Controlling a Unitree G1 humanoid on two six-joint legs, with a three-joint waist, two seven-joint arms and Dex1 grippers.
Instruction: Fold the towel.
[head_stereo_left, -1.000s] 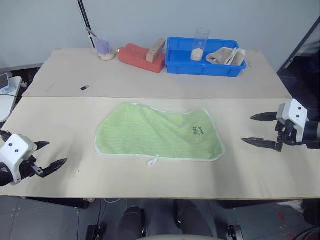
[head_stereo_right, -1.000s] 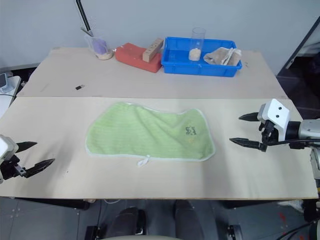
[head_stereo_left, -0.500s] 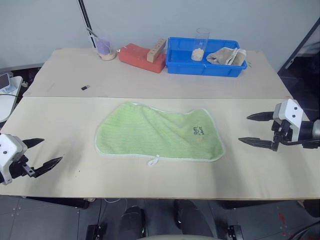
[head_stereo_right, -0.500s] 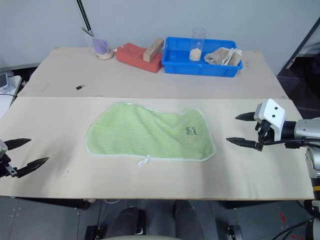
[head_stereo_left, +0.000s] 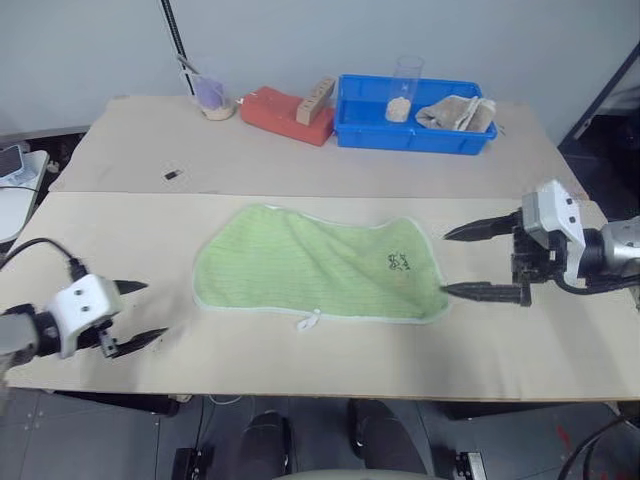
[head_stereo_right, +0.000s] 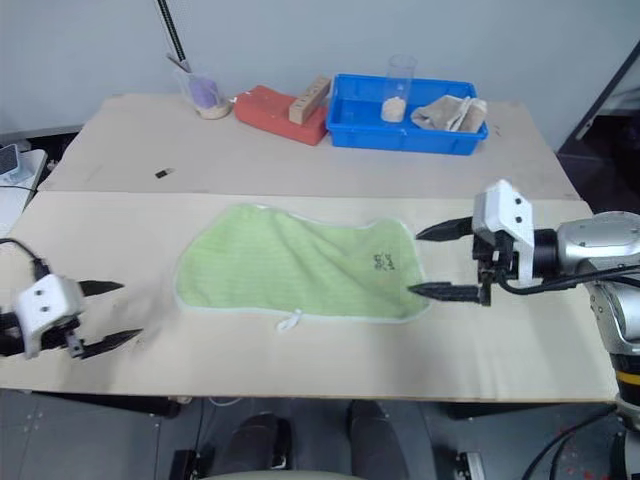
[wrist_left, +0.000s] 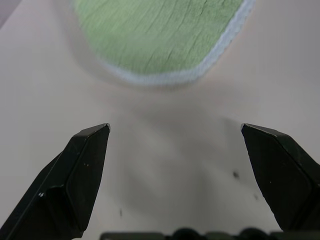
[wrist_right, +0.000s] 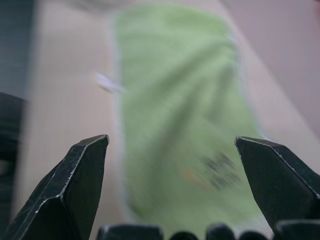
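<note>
The towel (head_stereo_left: 310, 265), light green with white edging, lies flat and spread on the near table. Its white loop tag (head_stereo_left: 308, 321) sticks out at the front edge, and a dark printed mark (head_stereo_left: 399, 263) sits near its right end. My right gripper (head_stereo_left: 446, 263) is open, pointing left, with its fingertips just off the towel's right edge; its lower tip is beside the front right corner. My left gripper (head_stereo_left: 152, 310) is open and hovers over bare table a short way left of the towel's left end. The left wrist view shows the towel's rounded end (wrist_left: 160, 35) ahead of the open fingers.
On the far table stand a blue bin (head_stereo_left: 352, 130) holding a beige cloth (head_stereo_left: 455, 110) and a clear cup (head_stereo_left: 403, 90), a red block (head_stereo_left: 285, 112) with a wooden block (head_stereo_left: 315, 98) on it, and a purple cup (head_stereo_left: 210, 95). A small dark object (head_stereo_left: 172, 175) lies left.
Both grippers have moved inward toward the towel. The right one came left up to the towel's right edge; the left one swung right and turned. Both stay open.
</note>
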